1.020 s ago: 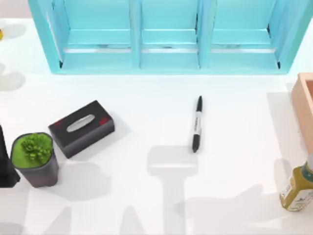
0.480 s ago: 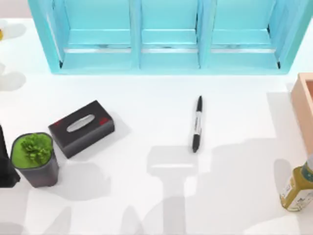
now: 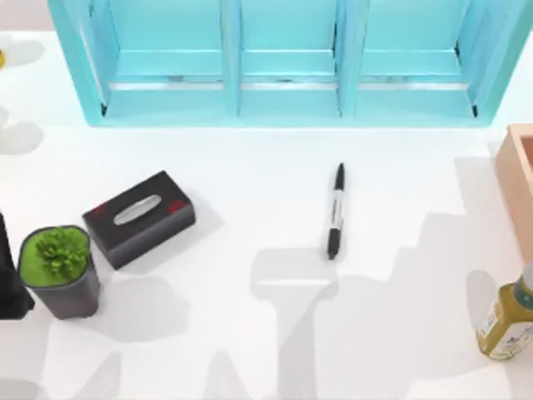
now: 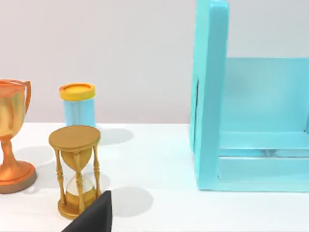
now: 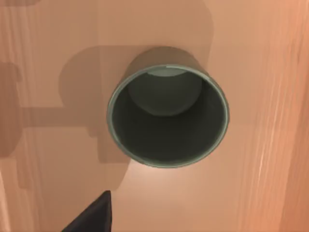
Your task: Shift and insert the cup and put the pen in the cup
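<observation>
Inside the wooden tray (image 3: 518,179) at the desk's right edge, the cup (image 5: 168,116) stands upright beneath the right arm's camera; whether that gripper is open, I cannot tell. Descending centred over the rim would suit. Mid-desk, the pen (image 3: 335,212) lies flat before the turquoise shelf (image 3: 283,100). Left arm idles at the left edge.

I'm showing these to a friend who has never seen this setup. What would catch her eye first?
Most likely the big turquoise shelf unit with its three open bays across the far side of the table. Next, the black pen lying alone on the white tabletop in front of it, and the dark pot with a green plant beside a black tissue box at the left. The right wrist view looks straight down into an olive-grey cup standing on a wooden surface.
</observation>
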